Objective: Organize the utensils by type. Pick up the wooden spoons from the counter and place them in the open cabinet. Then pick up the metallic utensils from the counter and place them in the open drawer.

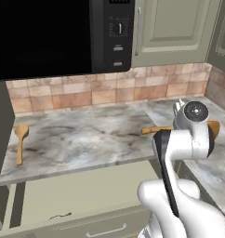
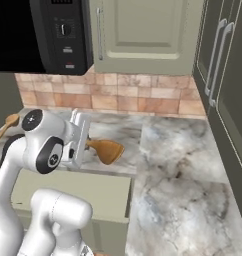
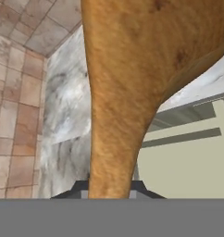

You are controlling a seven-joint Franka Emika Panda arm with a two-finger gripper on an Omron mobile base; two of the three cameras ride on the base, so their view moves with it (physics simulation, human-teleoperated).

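Observation:
My gripper (image 2: 87, 144) is shut on a wooden spoon (image 2: 107, 150) by its neck, and the spoon is held up in the air, higher than the counter (image 2: 183, 150). Its handle (image 1: 151, 130) sticks out left of my wrist and its bowl (image 1: 215, 126) to the right. In the hand view the spoon (image 3: 132, 69) rises broad between the fingertips (image 3: 74, 189). A second wooden spoon (image 1: 20, 139) lies on the counter (image 1: 86, 135) at the far left, apart from the gripper. The open drawer (image 1: 86, 190) is pulled out below the counter. A grey-green cabinet (image 2: 143, 35) hangs to the right of the microwave.
A black microwave (image 1: 54, 32) hangs above the counter's left half. Tall cabinet doors (image 2: 228, 90) with silver handles wall off the right side. A brown-tile backsplash (image 1: 109, 90) runs behind. A thin dark line (image 1: 61, 216) lies at the drawer's front; I cannot tell what it is.

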